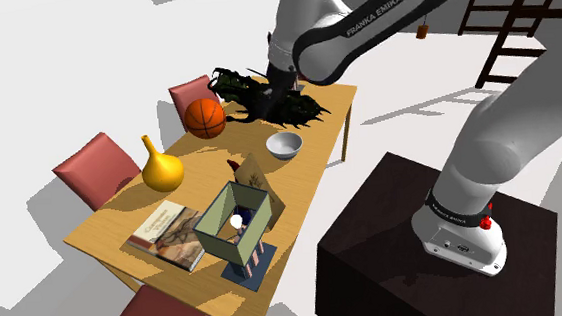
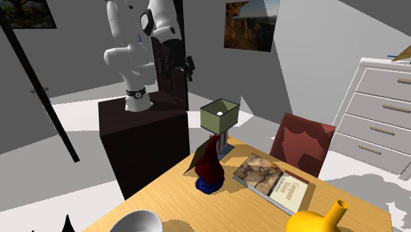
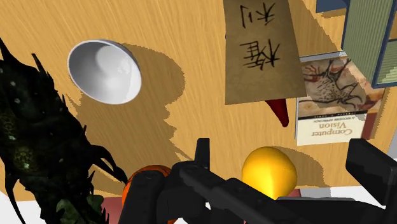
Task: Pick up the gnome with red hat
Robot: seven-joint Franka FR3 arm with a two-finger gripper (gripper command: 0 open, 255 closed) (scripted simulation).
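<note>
Light wooden worktop (image 1: 319, 155), rectangular.
Table lamp with square green shade (image 2: 219, 113), standing at one end of the worktop.
Black two-finger gripper (image 1: 292, 83): fingers apart, nothing held, well apart from the lamp and raised near the middle of the worktop's robot-side edge.
Gnome with dark red pointed hat and blue base (image 2: 209, 168): upright, just beside the lamp.

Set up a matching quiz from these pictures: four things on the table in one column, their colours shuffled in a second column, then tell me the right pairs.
Things:
1. bowl
2. ball
3. long-necked vase
4. gnome's hat

Colours:
A. yellow
B. dark red
C. white
D. orange

Pairs: 1-C, 2-D, 3-A, 4-B.
</note>
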